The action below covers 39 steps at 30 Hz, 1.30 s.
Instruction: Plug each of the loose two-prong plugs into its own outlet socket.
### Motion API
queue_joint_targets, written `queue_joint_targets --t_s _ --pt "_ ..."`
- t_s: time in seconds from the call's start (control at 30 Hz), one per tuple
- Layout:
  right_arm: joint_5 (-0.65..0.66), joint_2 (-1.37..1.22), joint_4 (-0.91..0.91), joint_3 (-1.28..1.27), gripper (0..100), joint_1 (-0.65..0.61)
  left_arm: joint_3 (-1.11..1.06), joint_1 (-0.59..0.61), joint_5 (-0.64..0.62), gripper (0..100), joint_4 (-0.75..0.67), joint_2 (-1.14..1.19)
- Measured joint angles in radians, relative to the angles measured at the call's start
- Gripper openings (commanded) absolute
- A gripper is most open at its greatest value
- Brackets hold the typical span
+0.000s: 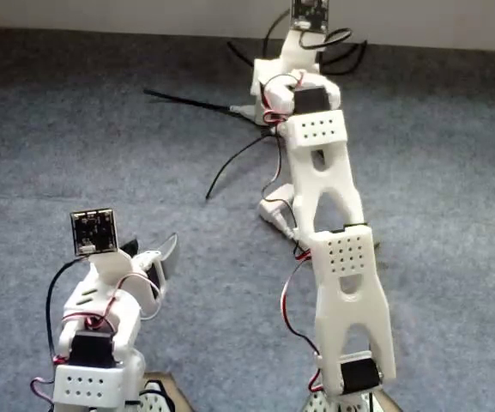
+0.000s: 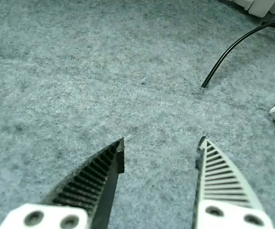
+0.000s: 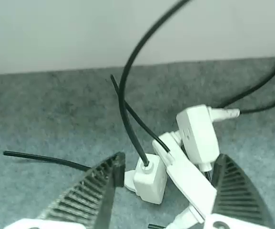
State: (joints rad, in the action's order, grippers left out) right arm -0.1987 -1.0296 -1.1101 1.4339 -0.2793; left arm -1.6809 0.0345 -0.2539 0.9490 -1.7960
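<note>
Right gripper (image 3: pixel 170 160) is held wide open and empty facing a plug (image 3: pixel 149 179), presumably for grasping; left gripper (image 2: pixel 162 140) is likewise open, empty.

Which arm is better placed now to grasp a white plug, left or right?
Probably right. The right gripper hangs open just above the white plug, whereas the left gripper is open over grey carpet, far from it.
</note>
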Motion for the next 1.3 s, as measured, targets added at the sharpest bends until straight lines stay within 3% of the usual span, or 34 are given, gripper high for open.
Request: queue_joint_targets --t_s 0.17,0.43,0.63,0.87,1.03,1.3 --pt "0.091 0.005 -0.196 0.203 29.6 0.009 0.0 -0.018 0.0 25 0.0 0.0" --pt "0.19 0.112 -0.569 0.212 29.6 0.155 0.0 -0.021 0.0 25 0.0 0.0" --pt "0.189 0.17 -0.612 0.094 29.6 0.203 0.0 -0.021 0.0 25 0.0 0.0" --pt "-0.026 0.172 -0.612 -0.207 29.3 0.103 0.0 -0.021 0.0 25 0.0 0.0" --pt "-0.137 0.172 -0.612 -0.255 15.7 -0.015 0.0 -0.021 0.0 25 0.0 0.0" --pt "-0.245 0.173 -0.612 -0.391 12.8 -0.029 0.0 -0.021 0.0 25 0.0 0.0"
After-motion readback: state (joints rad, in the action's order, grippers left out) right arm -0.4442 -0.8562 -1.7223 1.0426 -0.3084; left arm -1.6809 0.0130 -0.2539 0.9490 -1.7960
